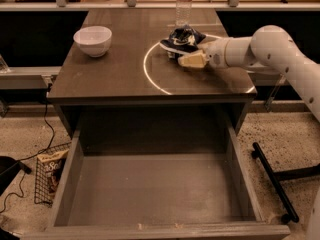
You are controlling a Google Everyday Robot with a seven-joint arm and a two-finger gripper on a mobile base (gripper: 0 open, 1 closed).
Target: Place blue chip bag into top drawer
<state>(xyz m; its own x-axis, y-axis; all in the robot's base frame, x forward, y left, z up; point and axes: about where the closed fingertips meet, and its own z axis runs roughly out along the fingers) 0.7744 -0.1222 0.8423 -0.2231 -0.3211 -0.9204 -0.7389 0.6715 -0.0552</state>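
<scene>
The blue chip bag (182, 39) is a crumpled dark navy foil bag with white markings, lying on the cabinet top right of centre, inside a bright ring of light. My gripper (189, 60) reaches in from the right on a white arm and sits just in front of and right of the bag, its cream fingertips right by the bag's near edge. The top drawer (75, 184) is pulled fully out below the cabinet top, a wide grey-brown box with a bare flat bottom.
A white bowl (93, 40) stands at the left of the cabinet top (100, 79). A clear water bottle (184, 4) stands behind the bag. A wire basket with a brown snack bag (51, 170) sits on the floor left of the drawer. A black bar (272, 179) lies on the floor at right.
</scene>
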